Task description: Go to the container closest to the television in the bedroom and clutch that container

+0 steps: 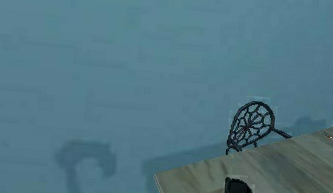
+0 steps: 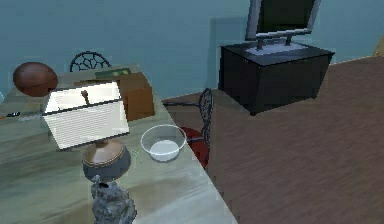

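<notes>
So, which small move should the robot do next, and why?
Probably creep forward a little. The white bowl on the table looks like the container nearest the television, and it sits left of the arm side view's middle, so an arm extended from here would likely miss it.

Teal wall [image 1: 127, 61], wood table [image 1: 298, 181] (brown floor [image 2: 300, 160])

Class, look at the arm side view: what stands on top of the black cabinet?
A television on its stand tops the black cabinet; the surface beneath its base is covered.
</notes>
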